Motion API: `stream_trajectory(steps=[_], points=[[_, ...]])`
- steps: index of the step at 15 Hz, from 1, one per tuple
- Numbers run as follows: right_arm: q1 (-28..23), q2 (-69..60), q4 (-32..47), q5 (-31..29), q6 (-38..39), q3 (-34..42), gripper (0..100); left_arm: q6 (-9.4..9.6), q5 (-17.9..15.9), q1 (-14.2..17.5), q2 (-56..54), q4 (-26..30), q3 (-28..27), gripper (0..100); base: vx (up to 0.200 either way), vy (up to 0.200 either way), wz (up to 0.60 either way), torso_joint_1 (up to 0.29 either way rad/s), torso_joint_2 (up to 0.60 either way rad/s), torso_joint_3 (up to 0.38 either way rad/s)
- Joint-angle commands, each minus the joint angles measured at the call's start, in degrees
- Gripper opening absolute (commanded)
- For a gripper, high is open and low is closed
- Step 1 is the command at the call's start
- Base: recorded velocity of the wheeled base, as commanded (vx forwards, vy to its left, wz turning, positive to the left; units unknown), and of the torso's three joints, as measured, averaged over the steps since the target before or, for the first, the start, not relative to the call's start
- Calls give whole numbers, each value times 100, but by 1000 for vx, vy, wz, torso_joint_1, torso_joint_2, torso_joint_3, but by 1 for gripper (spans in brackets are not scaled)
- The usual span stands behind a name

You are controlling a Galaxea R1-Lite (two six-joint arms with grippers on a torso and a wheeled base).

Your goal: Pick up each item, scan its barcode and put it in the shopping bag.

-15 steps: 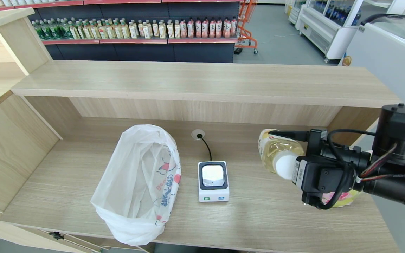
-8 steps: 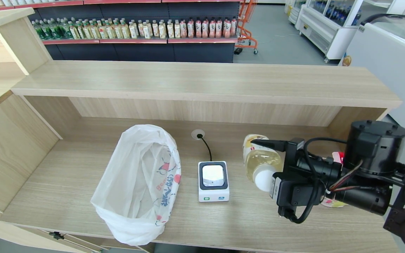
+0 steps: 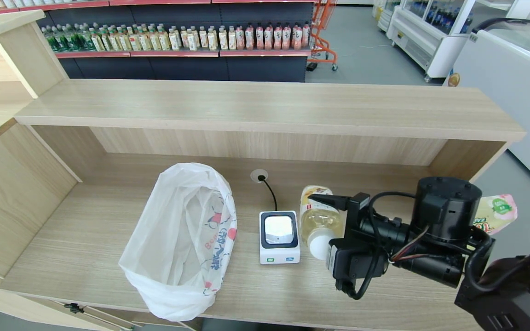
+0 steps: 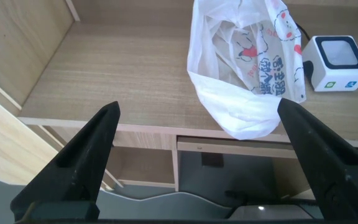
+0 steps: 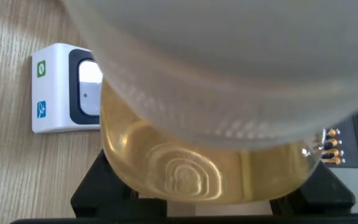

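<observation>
My right gripper [image 3: 327, 216] is shut on a clear bottle [image 3: 318, 220] of yellow liquid with a white cap, held on its side just right of the white barcode scanner [image 3: 279, 236]. In the right wrist view the bottle [image 5: 197, 149] looms large, with the scanner [image 5: 64, 87] beside it. A white plastic shopping bag [image 3: 187, 234] stands open on the counter left of the scanner. My left gripper [image 4: 197, 162] hangs open off the counter's front edge, near the shopping bag [image 4: 247, 68] and the scanner [image 4: 337, 62].
A pink and green snack pouch [image 3: 497, 211] lies at the counter's right end, behind my right arm. The scanner's black cable [image 3: 269, 193] runs back to a hole in the wooden counter [image 3: 85, 239]. A raised shelf [image 3: 265, 105] spans the back.
My right arm has carried the bottle leftward, from a short way right of the scanner to just beside it. The snack pouch has come into sight behind the arm.
</observation>
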Motion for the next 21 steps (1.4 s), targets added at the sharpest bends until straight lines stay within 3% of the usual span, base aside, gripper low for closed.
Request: stream_trajectory(steps=[1,17,21], points=[[183,454,-224,-18,-2,-23,0,0,-2,1,-1,-2,0,100,0,0,0,0,0,0],[200,1307,-1675,-247,165,487,0,0,-2,1,-1,-2,0,100,0,0,0,0,0,0],[209,1430,-2140,-256,279,557,0,9,-2,1,-1,-2,0,100,0,150,0,-3,2,2]])
